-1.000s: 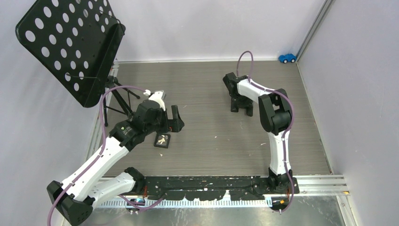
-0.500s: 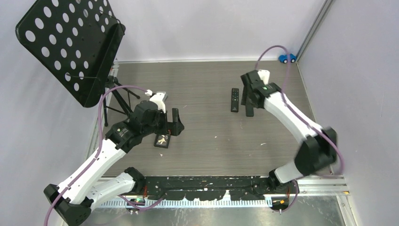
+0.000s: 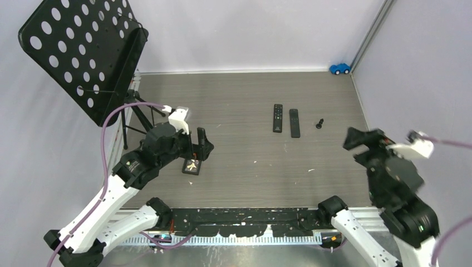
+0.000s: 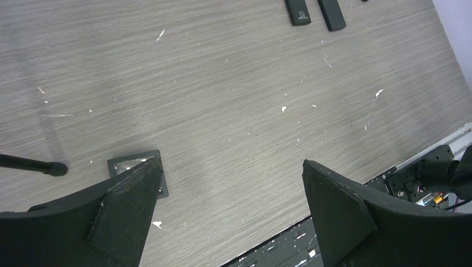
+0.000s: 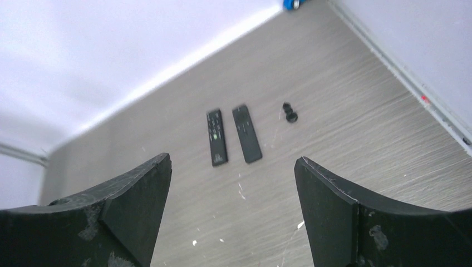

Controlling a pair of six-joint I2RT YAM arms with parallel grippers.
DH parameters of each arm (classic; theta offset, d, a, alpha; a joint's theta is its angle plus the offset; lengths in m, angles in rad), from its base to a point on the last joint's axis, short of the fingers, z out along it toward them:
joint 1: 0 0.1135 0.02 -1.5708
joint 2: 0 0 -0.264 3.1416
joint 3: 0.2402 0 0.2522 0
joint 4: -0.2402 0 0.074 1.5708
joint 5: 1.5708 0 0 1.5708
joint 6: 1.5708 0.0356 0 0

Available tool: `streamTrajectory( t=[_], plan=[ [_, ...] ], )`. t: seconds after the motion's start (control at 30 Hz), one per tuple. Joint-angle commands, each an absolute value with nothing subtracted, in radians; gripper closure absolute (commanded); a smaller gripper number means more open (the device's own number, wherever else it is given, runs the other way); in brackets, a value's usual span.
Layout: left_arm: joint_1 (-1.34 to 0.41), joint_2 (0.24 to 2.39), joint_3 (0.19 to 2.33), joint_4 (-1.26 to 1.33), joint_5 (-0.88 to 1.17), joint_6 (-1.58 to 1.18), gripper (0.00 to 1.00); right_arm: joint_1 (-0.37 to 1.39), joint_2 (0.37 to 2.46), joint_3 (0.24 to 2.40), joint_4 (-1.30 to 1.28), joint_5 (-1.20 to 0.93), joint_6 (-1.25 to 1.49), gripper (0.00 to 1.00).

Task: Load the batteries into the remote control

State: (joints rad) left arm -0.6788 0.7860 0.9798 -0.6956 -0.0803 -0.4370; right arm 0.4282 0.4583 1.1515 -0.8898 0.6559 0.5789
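Your left gripper and right gripper both gape empty. The batteries lie in the small tray at 8 o'clock; nudge its rim and they could scatter, rolling across the desk.

The left arm is stretched forward, and the left gripper is angled downward with its jaws spread wide and empty. The right arm is raised near its base, and the right gripper is likewise spread wide and empty.
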Motion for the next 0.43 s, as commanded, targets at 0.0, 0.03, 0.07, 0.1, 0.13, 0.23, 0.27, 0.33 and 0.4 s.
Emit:
streamTrajectory(
  t=[0.0,0.03,0.07,0.1,0.13,0.23,0.27,0.33,0.4],
  plan=[
    [-0.682,0.748,0.966,-0.638,-0.136,-0.409,0.0,0.428,0.334,1.141,-0.962,0.786,0.56,0.13],
    [-0.683,0.739,0.954,-0.633,-0.142,-0.404,0.0,0.428,0.308,1.135,-0.962,0.81,0.543,0.13],
    [-0.682,0.732,0.947,-0.632,-0.15,-0.401,0.0,0.428,0.29,1.136,-0.969,0.825,0.529,0.13],
    [-0.682,0.725,0.943,-0.633,-0.157,-0.4,0.0,0.428,0.276,1.138,-0.978,0.837,0.52,0.13],
    [-0.682,0.719,0.94,-0.635,-0.16,-0.399,0.0,0.428,0.265,1.141,-0.986,0.848,0.512,0.13],
    [-0.682,0.704,0.929,-0.633,-0.164,-0.399,0.0,0.428,0.232,1.128,-1.0,0.871,0.511,0.13],
    [-0.682,0.699,0.927,-0.633,-0.163,-0.4,0.0,0.428,0.226,1.122,-1.0,0.874,0.511,0.13],
    [-0.683,0.695,0.924,-0.631,-0.153,-0.387,0.0,0.428,0.22,1.118,-1.001,0.876,0.51,0.13],
    [-0.682,0.698,0.931,-0.643,-0.171,-0.388,0.0,0.428,0.221,1.116,-1.002,0.879,0.51,0.12]
  ],
)
